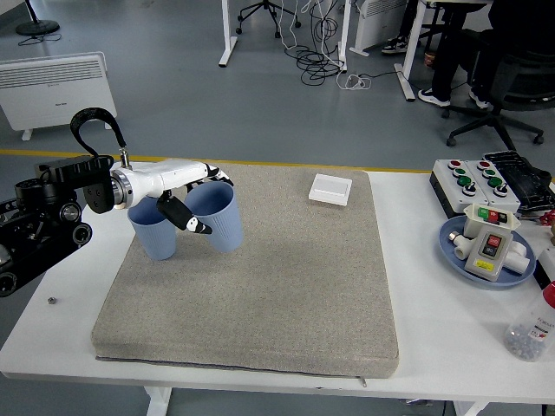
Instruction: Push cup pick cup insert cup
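Two light blue cups are at the left of the grey mat (277, 286). My left hand (198, 201) is shut on one blue cup (217, 218), fingers over its rim and thumb on its side, and holds it lifted and slightly tilted above the mat. The second blue cup (154, 235) stands upright on the mat just left of it, partly behind my wrist. The two cups are close together, side by side. My right hand is out of view.
A small white square box (331, 188) lies at the mat's far edge. At the right stand a button control box (486, 179), a blue plate (454, 250) with a switch unit, and a clear jar (531, 334). A small screw (53, 301) lies at the left.
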{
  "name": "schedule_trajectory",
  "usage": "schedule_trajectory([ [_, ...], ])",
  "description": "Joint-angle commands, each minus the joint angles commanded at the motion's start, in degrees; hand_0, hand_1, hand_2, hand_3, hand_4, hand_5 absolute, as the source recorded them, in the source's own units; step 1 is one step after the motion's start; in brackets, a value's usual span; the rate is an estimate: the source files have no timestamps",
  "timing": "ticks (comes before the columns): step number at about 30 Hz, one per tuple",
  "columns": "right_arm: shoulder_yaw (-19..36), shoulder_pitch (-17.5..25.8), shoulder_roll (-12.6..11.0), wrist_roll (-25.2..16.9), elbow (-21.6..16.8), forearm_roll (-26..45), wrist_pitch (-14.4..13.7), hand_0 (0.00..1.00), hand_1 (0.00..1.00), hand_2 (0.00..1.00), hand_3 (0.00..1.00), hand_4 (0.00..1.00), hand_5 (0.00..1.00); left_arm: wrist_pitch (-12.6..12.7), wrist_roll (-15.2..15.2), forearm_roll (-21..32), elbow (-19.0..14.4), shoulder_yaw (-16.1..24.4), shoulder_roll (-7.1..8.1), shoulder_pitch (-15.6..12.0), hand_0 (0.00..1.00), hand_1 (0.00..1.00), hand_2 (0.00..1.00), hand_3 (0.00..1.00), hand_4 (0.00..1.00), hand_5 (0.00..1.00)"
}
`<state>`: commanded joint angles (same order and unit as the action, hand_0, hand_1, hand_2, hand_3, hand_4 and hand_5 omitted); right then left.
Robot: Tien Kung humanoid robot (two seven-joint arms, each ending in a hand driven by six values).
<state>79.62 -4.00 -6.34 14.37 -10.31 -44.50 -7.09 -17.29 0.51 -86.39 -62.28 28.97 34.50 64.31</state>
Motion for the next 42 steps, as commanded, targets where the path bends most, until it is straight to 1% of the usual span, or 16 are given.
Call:
schedule_trajectory([
  [2, -0.1, -0.1, -0.1, -0.1, 0.0, 0.1, 0.0, 0.750, 0.613, 0.586, 0.585, 0.117, 0.584, -0.5, -0.8, 0.1, 0.2, 1.1, 0.72, 1.1, 0.495, 0.543, 0.528, 0.530, 0.660, 0.108],
  [5, -0.2, -0.1, -0.2, -0.1, 0.0, 0.4, 0.0, 0.750, 0.613, 0.586, 0.585, 0.117, 0.584, -1.3, -2.1, -0.1, 0.8, 2.5, 1.38, 2.2, 0.495, 0.543, 0.528, 0.530, 0.660, 0.108],
  [6, -0.2, -0.2, -0.2, -0.2, 0.0, 0.5, 0.0, 0.750, 0.613, 0.586, 0.585, 0.117, 0.584, -1.5, -2.4, -0.2, 1.3, 3.5, 1.74, 2.6, 0.495, 0.543, 0.528, 0.530, 0.660, 0.108],
  [7, -0.2, -0.2, -0.2, -0.2, 0.0, 0.5, 0.0, 0.750, 0.611, 0.586, 0.585, 0.117, 0.581, -1.6, -2.5, -0.3, 1.4, 3.8, 1.86, 2.7, 0.501, 0.545, 0.526, 0.521, 0.640, 0.087],
  [12, -0.2, -0.4, -0.3, -0.3, 0.0, 0.6, -0.1, 0.750, 0.611, 0.586, 0.585, 0.117, 0.581, -2.7, -3.7, -1.3, 1.7, 6.6, 2.98, 3.1, 0.501, 0.545, 0.526, 0.521, 0.640, 0.087],
  [18, -0.1, -0.5, -0.3, -0.3, 0.0, 0.5, -0.1, 0.750, 0.611, 0.584, 0.585, 0.117, 0.583, -4.3, -6.1, -3.2, 1.0, 7.2, 4.05, 3.3, 0.511, 0.545, 0.523, 0.517, 0.634, 0.091],
  [23, -0.1, -0.5, -0.3, -0.3, 0.0, 0.5, -0.1, 0.750, 0.610, 0.584, 0.585, 0.117, 0.582, -4.6, -6.4, -3.5, 0.7, 7.2, 4.35, 3.3, 0.520, 0.551, 0.527, 0.519, 0.632, 0.082],
  [25, -0.1, -0.5, -0.3, -0.3, 0.0, 0.6, -0.1, 0.750, 0.611, 0.584, 0.585, 0.117, 0.582, -5.1, -7.2, -3.7, 0.1, 5.9, 5.13, 3.2, 0.520, 0.552, 0.527, 0.513, 0.618, 0.072],
  [28, -0.1, -0.5, -0.3, -0.3, 0.0, 0.6, -0.1, 0.750, 0.611, 0.584, 0.585, 0.117, 0.582, -5.2, -7.4, -3.8, 0.0, 5.7, 5.29, 3.2, 0.520, 0.552, 0.527, 0.513, 0.618, 0.072],
  [30, -0.1, -0.6, -0.3, -0.3, 0.0, 0.7, -0.1, 0.750, 0.611, 0.584, 0.585, 0.117, 0.582, -5.4, -8.0, -4.0, 0.2, 5.3, 5.31, 3.2, 0.520, 0.552, 0.527, 0.513, 0.618, 0.072],
  [31, -0.1, -0.6, -0.3, -0.3, 0.0, 0.6, -0.1, 0.750, 0.610, 0.584, 0.585, 0.117, 0.579, -5.9, -8.7, -3.9, 0.4, 4.2, 5.48, 3.1, 0.525, 0.556, 0.528, 0.508, 0.612, 0.064],
  [33, -0.2, -0.6, -0.3, -0.3, 0.0, 0.7, -0.1, 0.750, 0.610, 0.584, 0.585, 0.117, 0.579, -6.1, -9.1, -3.9, 0.6, 3.5, 5.66, 3.0, 0.525, 0.556, 0.528, 0.508, 0.612, 0.064],
  [39, -0.2, -0.6, -0.3, -0.3, 0.0, 0.8, -0.2, 0.750, 0.610, 0.583, 0.585, 0.117, 0.578, -6.2, -9.2, -3.9, 0.8, 3.0, 5.91, 2.8, 0.527, 0.559, 0.530, 0.510, 0.601, 0.045],
  [42, -0.1, -0.6, -0.3, -0.3, 0.0, 0.6, -0.1, 0.750, 0.610, 0.583, 0.585, 0.117, 0.578, -6.3, -9.2, -4.2, 2.2, 2.3, 5.82, 2.7, 0.527, 0.559, 0.530, 0.510, 0.601, 0.045],
])
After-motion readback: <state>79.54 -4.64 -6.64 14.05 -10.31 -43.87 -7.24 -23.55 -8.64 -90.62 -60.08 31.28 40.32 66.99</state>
